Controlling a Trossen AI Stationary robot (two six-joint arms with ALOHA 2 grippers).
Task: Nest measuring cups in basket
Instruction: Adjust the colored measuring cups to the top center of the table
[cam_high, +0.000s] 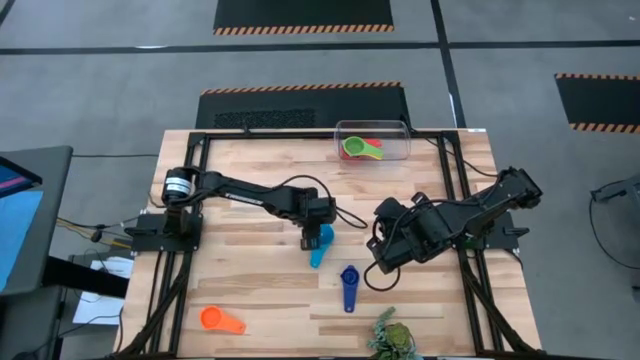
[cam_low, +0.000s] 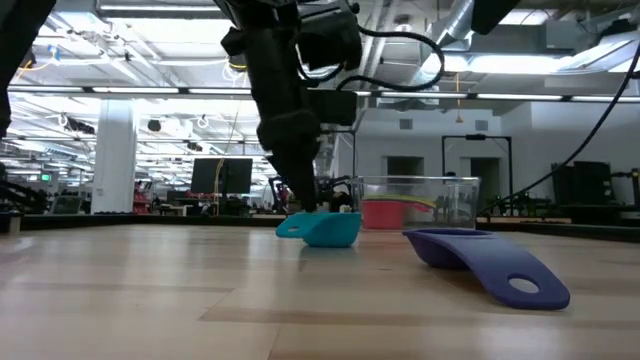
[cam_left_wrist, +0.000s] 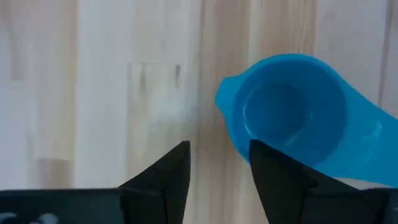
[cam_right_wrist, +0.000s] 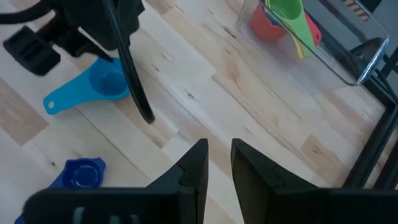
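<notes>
A light blue measuring cup (cam_high: 320, 247) lies on the table's middle, bowl up; it also shows in the low view (cam_low: 325, 229). My left gripper (cam_left_wrist: 217, 155) is open, low over the table right beside the cup's bowl (cam_left_wrist: 286, 118), with only bare wood between its fingers. A dark blue cup (cam_high: 349, 288) lies nearer the front, and an orange cup (cam_high: 220, 320) at the front left. The clear basket (cam_high: 398, 128) at the far edge holds green, yellow and red cups (cam_right_wrist: 289, 22). My right gripper (cam_right_wrist: 219, 149) hovers right of centre, fingers a narrow gap apart, empty. My left gripper stands with one finger (cam_left_wrist: 264, 158) against the outer wall of the light blue cup's bowl (cam_left_wrist: 239, 134), on the side away from the handle. The fingers point down. Whether the finger touches the wall, I cannot tell. The cup rests on the table.
A green leafy plant-like object (cam_high: 392, 338) sits at the front edge right of centre. Black frame rails (cam_high: 455, 180) run along the table's sides. Bare wood lies between the light blue cup and the basket.
</notes>
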